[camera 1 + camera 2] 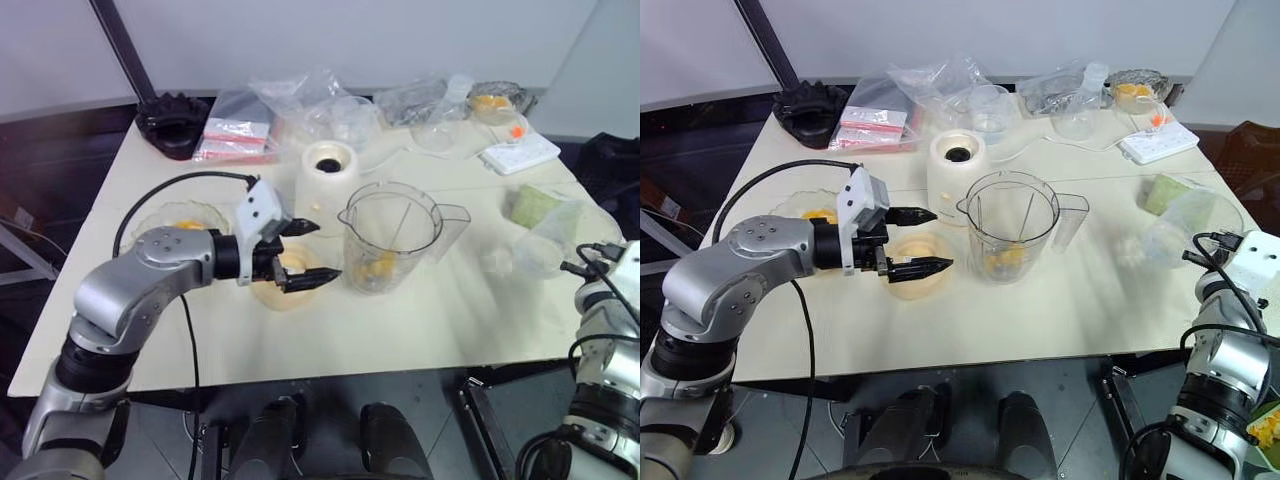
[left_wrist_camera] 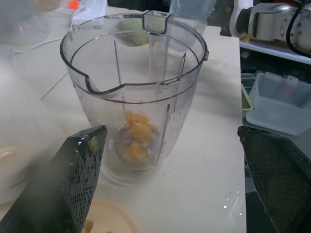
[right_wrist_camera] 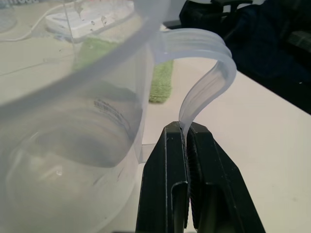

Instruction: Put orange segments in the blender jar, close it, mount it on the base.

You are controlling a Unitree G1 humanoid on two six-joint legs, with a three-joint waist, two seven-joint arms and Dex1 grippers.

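1. My left gripper (image 1: 325,250) is wide open with nothing in it. It hangs high above the cream-yellow lid (image 1: 275,295), fingers pointing at the blender jar (image 1: 390,240).
2. My right gripper (image 3: 186,128) is squeezed tight on the thin handle (image 3: 209,73) of a small clear cup (image 3: 73,121), off at the table's (image 1: 420,320) right edge. That cup isn't the jar.
3. The jar stands upright mid-table, uncovered, just in front of the base (image 1: 328,172) and beside the lid. Spout faces my left hand, side handle faces away to the right.
4. The orange segments (image 2: 137,138) are a small wet clump at the jar's bottom, around the blade hub. A bit of pulp sticks to my left finger (image 2: 73,179).
5. Handling guess, jar: stiff clear plastic, light with so little fruit in it, and tall and tapered, so it's tippy if I push it high up. The wall is smooth and looks speckled with juice, so likely slippery. It looks too wide to pinch across, so best hold is the side handle or over the rim.
6. Lid: rigid, light, low disc. I'd take it by the edge or the centre knob; the pads may be slick from juice.
7. Segments: soft, wet, squashy, so a gentle pinch only.
8. Base: squat, probably heavy, should stay put while I mount the jar.
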